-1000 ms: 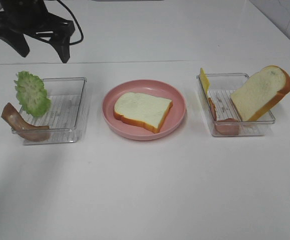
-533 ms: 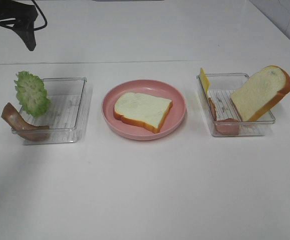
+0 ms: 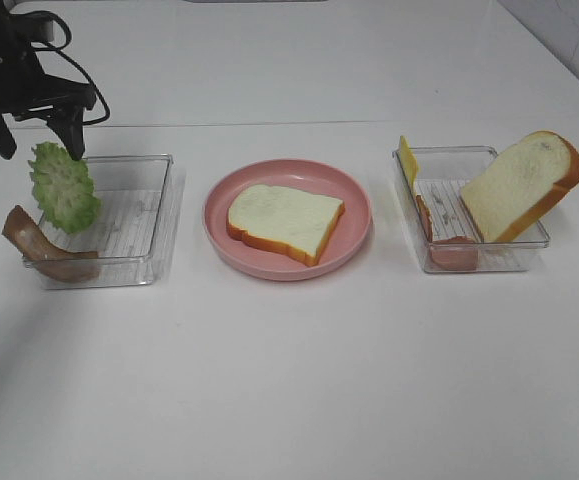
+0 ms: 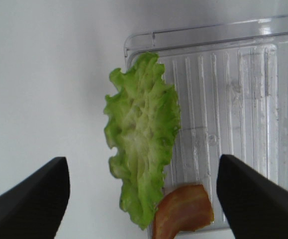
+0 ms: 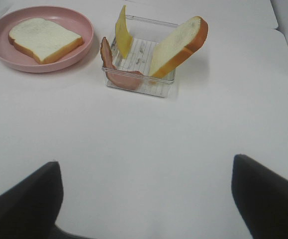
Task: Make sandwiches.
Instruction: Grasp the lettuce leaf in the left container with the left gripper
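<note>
One bread slice [image 3: 284,220] lies flat on the pink plate [image 3: 354,190]; it also shows in the right wrist view [image 5: 44,39]. A second bread slice [image 3: 521,185] leans in the right clear tray [image 3: 474,265] with yellow cheese [image 3: 407,160] and reddish ham [image 3: 454,252]. Green lettuce [image 3: 64,188] and a brown bacon strip [image 3: 44,250] lean on the left tray [image 3: 134,215]. My left gripper [image 3: 41,148] is open just above the lettuce [image 4: 144,134], a finger on each side. My right gripper [image 5: 146,204] is open and empty, high over the table, well short of the right tray [image 5: 139,84].
The white table [image 3: 299,380] stretches in front of the trays and plate. A seam runs across the table behind them [image 3: 319,123]. The left arm's cable [image 3: 69,60] hangs at the far left.
My left gripper has swung left, then dropped toward the lettuce, and now hangs just above it. Bread, plate and trays have not moved.
</note>
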You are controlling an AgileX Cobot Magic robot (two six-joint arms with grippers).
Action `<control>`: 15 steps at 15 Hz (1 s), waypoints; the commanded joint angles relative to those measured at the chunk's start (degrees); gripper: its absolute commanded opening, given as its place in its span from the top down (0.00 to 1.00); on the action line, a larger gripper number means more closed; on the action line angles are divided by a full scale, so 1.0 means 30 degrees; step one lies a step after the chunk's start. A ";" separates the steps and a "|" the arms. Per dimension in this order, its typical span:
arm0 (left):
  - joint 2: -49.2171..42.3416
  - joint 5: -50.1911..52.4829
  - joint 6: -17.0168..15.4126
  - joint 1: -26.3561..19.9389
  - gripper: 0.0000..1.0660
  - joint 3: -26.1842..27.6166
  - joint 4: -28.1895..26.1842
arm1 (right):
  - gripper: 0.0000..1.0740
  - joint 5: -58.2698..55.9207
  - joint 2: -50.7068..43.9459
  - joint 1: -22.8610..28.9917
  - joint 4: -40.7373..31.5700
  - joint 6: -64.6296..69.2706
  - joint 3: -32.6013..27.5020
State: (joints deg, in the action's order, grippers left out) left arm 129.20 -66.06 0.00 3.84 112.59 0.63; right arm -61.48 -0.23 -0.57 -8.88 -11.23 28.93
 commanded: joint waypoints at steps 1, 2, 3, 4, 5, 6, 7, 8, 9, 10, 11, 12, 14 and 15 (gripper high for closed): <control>0.0210 0.0668 0.0000 0.0115 0.36 0.0019 -0.0210 | 0.24 0.0095 -0.0382 -0.0095 -0.0057 -0.0153 0.0000; 0.0267 0.0955 0.0000 0.0115 0.41 0.0019 -0.0325 | 0.24 0.0095 -0.0382 -0.0095 -0.0057 -0.0153 0.0000; 0.0267 0.1203 0.0000 0.0115 0.45 0.0019 -0.0420 | 0.24 0.0095 -0.0382 -0.0095 -0.0057 -0.0153 0.0000; 0.0286 0.1261 0.0000 0.0115 0.45 0.0019 -0.0477 | 0.24 0.0095 -0.0382 -0.0095 -0.0057 -0.0153 0.0000; 0.0458 0.1165 0.0000 0.0115 0.45 0.0019 -0.0535 | 0.24 0.0095 -0.0382 -0.0095 -0.0057 -0.0153 0.0000; 0.0688 0.0936 0.0229 0.0115 0.45 0.0019 -0.0592 | 0.24 0.0095 -0.0382 -0.0095 -0.0057 -0.0153 0.0000; 0.0879 0.0783 0.0286 0.0115 0.45 0.0019 -0.0611 | 0.24 0.0095 -0.0382 -0.0095 -0.0057 -0.0153 0.0000; 0.1070 0.0764 0.0382 0.0115 0.49 0.0019 -0.0611 | 0.24 0.0095 -0.0382 -0.0095 -0.0057 -0.0153 0.0000; 0.1070 0.0879 0.0382 0.0115 0.57 0.0019 -0.0573 | 0.24 0.0095 -0.0382 -0.0095 -0.0057 -0.0153 0.0000; 0.1070 0.1070 0.0382 0.0115 0.71 0.0019 -0.0573 | 0.24 0.0095 -0.0382 -0.0095 -0.0057 -0.0153 0.0000; 0.1070 0.1127 0.0382 0.0115 0.90 0.0019 -0.0592 | 0.24 0.0095 -0.0382 -0.0095 -0.0057 -0.0153 0.0000; 0.1070 0.1184 0.0439 0.0115 0.99 0.0019 -0.0611 | 0.24 0.0095 -0.0382 -0.0095 -0.0057 -0.0153 0.0000; 0.0993 0.1127 0.0439 0.0115 1.00 0.0019 -0.0611 | 0.24 0.0095 -0.0382 -0.0095 -0.0057 -0.0153 0.0000; 0.0783 0.1089 0.0554 0.0115 1.00 0.0019 -0.0611 | 0.24 0.0095 -0.0382 -0.0095 -0.0057 -0.0153 0.0000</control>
State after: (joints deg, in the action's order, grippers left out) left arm 132.12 -62.62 1.49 3.84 112.59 -0.40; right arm -61.48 -0.23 -0.57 -8.88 -11.23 28.93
